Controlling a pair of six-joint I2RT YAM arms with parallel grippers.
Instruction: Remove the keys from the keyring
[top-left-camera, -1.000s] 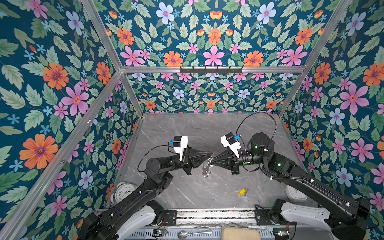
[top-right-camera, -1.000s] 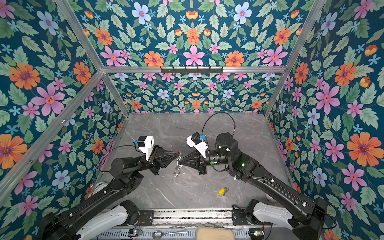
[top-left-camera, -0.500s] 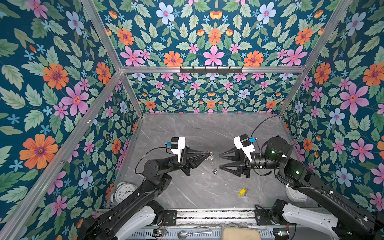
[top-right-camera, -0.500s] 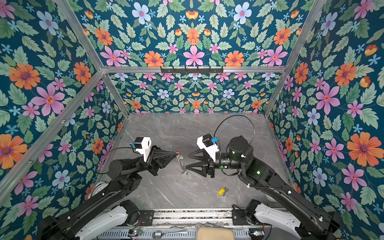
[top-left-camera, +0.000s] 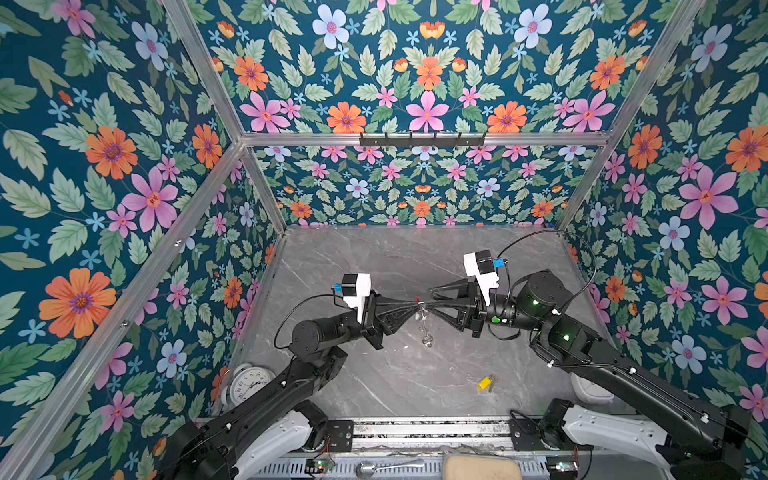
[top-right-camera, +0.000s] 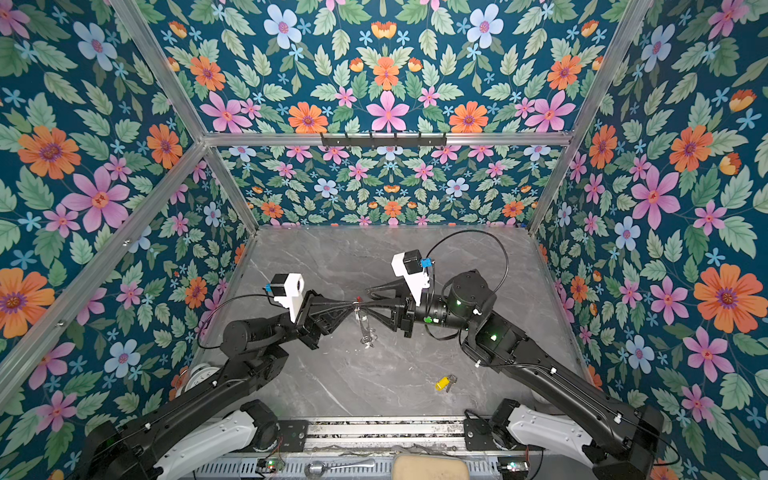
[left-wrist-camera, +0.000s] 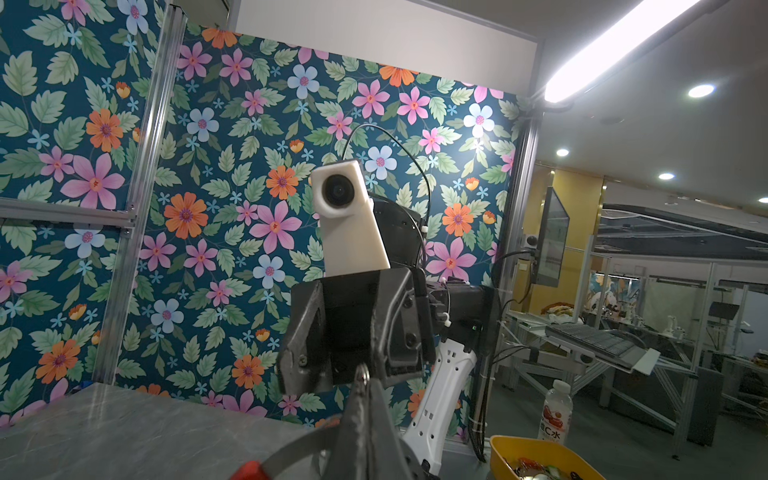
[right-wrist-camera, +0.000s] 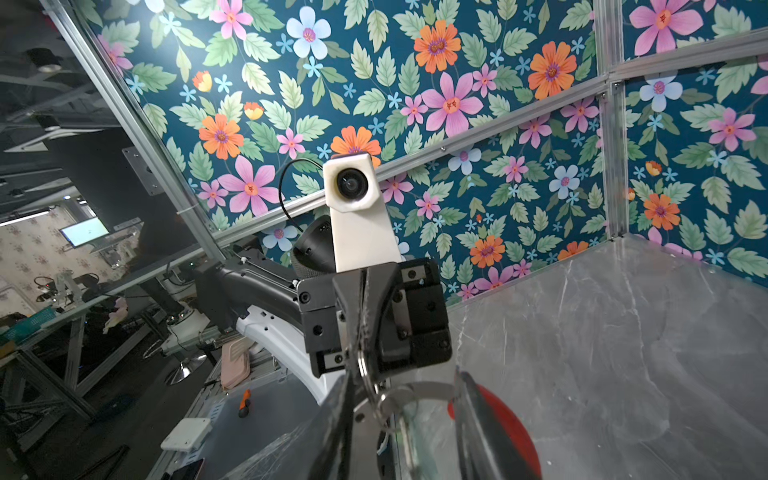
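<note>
The left gripper (top-left-camera: 415, 308) was pinched fully closed on the top edge of the keyring (top-left-camera: 424, 326), holding it in the air above the middle of the grey marbled surface (top-left-camera: 374, 266). In the left wrist view its fingers (left-wrist-camera: 365, 419) met tightly. A small split ring (left-wrist-camera: 363, 372) poked out at their tip, and the hoop's grey band and red sleeve (left-wrist-camera: 248, 471) curved away beside them.

The right gripper (top-left-camera: 428, 299) faced the left one tip to tip with its jaws parted partway. The right wrist view showed its two fingers (right-wrist-camera: 332, 436) standing apart with the hoop's band and small rings between them, and no grip on anything could be seen. In both top views the lower right finger nearly met the left gripper's tip, while the upper one stood clear above the red sleeve.

The keyring hung edge-on, straight down. Its lowest small rings were well above the surface, not touching it. The yellow-tagged key (top-left-camera: 483, 383) lay loose on the surface, well apart from the hoop, toward the front right. The other key could not be made out among the hanging rings. A white alarm clock (top-left-camera: 245, 384) sat in the front left corner.
</note>
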